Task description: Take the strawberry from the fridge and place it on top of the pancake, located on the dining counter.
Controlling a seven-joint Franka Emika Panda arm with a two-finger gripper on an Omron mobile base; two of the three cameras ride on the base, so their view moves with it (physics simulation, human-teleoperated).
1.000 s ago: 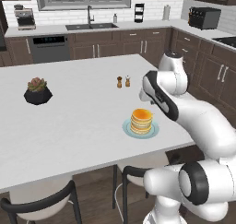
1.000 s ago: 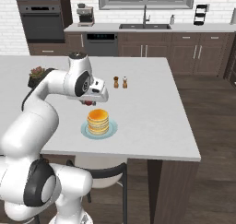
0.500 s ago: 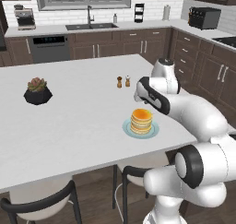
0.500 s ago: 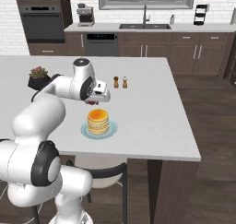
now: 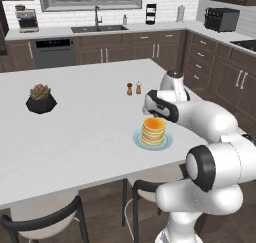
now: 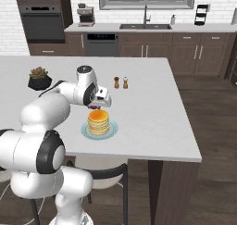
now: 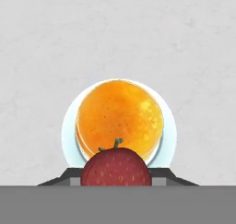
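Clamped between the tips of my claw (image 7: 116, 179), the strawberry (image 7: 116, 168) hangs directly above the pancake (image 7: 119, 118), a golden stack on a pale blue plate (image 7: 168, 142) that sits near the front edge of the white dining counter (image 5: 80, 132). Just behind the pancake stand two small brown shakers (image 5: 133, 89) side by side, well clear of my claw (image 6: 98, 106), and a dark pot with a reddish-green plant (image 5: 40, 99) rests far off toward the counter's left side. Nothing lies between the strawberry and the top pancake.
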